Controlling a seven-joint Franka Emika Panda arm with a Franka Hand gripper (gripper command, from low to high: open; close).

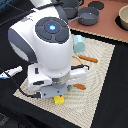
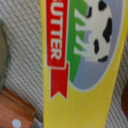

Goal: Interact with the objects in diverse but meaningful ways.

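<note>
The yellow box (image 2: pixel 85 65) fills the wrist view at very close range; its red banner reads "BUTTER" beside a cow on green and blue. In the exterior view only a corner of the yellow box (image 1: pixel 59 100) pokes out under my gripper (image 1: pixel 58 95), which hangs straight down onto it near the mat's front edge. My fingers are hidden in both views. The pale blue rounded-top block (image 1: pixel 79 43) stands on the mat behind the arm. A dark brown shape (image 2: pixel 125 100) at the wrist view's edge may be the sausage.
A woven beige placemat (image 1: pixel 102 75) lies on a black table. Two orange-handled utensils (image 1: pixel 89 59) (image 1: pixel 80 86) rest on it, and one handle (image 2: pixel 15 107) lies beside the box. Dark bowls (image 1: pixel 89 16) and a tan dish (image 1: pixel 123 19) sit at the back.
</note>
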